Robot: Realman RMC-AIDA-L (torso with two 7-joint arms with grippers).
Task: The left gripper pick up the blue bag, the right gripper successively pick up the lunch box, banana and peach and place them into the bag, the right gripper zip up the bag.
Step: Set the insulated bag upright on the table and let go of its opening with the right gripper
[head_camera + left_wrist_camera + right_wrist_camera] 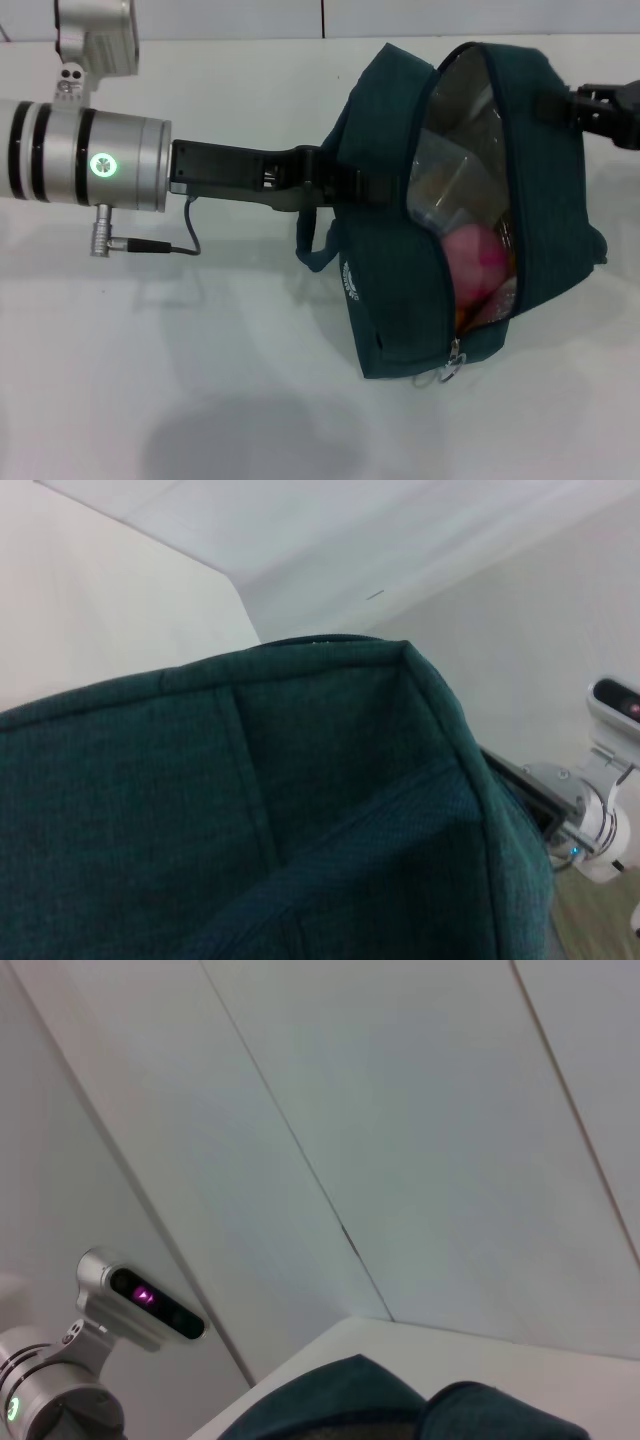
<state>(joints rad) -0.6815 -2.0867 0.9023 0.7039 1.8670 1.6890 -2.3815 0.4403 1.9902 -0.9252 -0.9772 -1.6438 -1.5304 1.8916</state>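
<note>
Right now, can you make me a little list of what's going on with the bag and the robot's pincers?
bag: dark blue-green bag, held up, zip open
inside bag: pink peach, clear lunch box; banana not clearly seen
zip pull: hanging at the bag's lower end
left pincer: left pincer at the bag's side, gripping it
right pincer: right pincer at the bag's far upper edge, fingers hidden
table: white table

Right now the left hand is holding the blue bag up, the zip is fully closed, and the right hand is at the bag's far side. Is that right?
Not quite: the zip is open. The head view shows the blue bag gaping, with the peach and the clear lunch box visible inside. The rest holds: the left hand grips the bag, and the right hand is at its far side.
</note>
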